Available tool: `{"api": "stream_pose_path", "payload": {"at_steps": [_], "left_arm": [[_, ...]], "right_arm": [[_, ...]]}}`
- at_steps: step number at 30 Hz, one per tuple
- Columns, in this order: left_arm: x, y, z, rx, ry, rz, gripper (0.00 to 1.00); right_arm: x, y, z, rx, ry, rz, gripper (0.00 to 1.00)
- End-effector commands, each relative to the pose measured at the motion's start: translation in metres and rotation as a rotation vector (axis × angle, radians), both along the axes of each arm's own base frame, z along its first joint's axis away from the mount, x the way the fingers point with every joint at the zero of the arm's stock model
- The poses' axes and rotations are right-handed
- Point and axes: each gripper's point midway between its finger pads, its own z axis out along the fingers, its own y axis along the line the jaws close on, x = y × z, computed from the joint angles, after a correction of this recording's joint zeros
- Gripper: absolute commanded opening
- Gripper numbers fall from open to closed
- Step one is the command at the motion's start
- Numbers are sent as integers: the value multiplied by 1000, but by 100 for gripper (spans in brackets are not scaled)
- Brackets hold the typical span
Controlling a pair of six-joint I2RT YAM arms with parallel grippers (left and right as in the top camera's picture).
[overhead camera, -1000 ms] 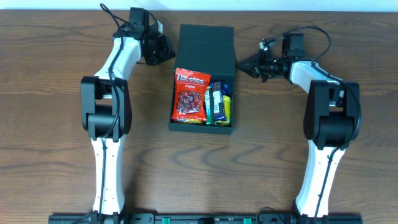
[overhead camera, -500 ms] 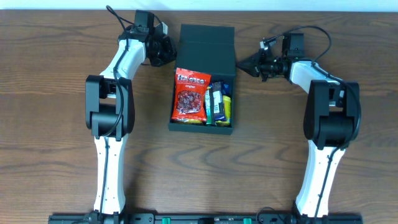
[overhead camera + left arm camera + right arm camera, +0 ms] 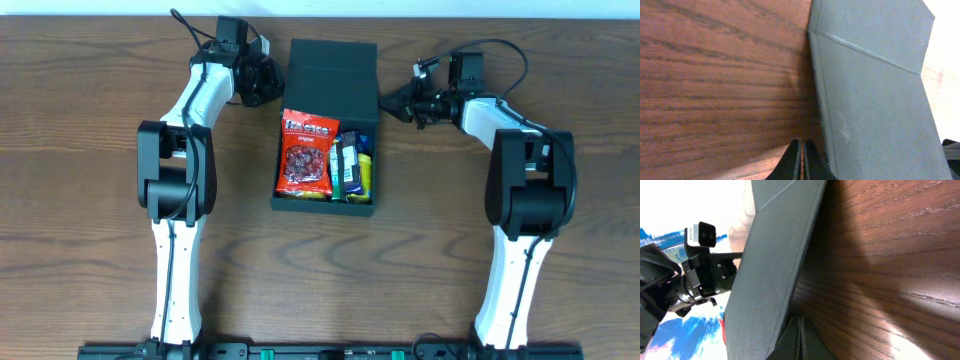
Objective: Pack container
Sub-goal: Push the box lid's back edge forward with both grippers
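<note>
While its flap lid lies folded back, the container [image 3: 330, 68] sits on the table [image 3: 90, 150] between the left hand [image 3: 268, 82] and the right hand [image 3: 392, 100], with a red snack packet [image 3: 307, 155] inside.

From the left wrist, the left hand [image 3: 801, 161] is closed on nothing, with the container [image 3: 875, 100] just beside its tips.

From the right wrist, the right hand [image 3: 799, 340] is likewise closed and empty, and the container [image 3: 775, 270] rises just ahead. It looks like stiff, light, matte card that offers good grip. The lid's side edges seem the best place to lift.
</note>
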Motion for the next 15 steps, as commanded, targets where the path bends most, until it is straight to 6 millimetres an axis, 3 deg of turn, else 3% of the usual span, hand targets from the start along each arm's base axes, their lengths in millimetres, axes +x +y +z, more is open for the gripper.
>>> {"api": "stream_pose_path", "payload": {"at_steps": [1,7,15], "left_arm": [[-5,-2,-11,-1,30,-2,6],[-8,-4,-18,-15,53,-2,6],[4,-16,-3,-95,-16,-30,5]], "right_arm": [[3,6,4,3,-10,9,2],[2,9,4,3,-10,15,2],[5,16,20,62,-91,68,2]]}}
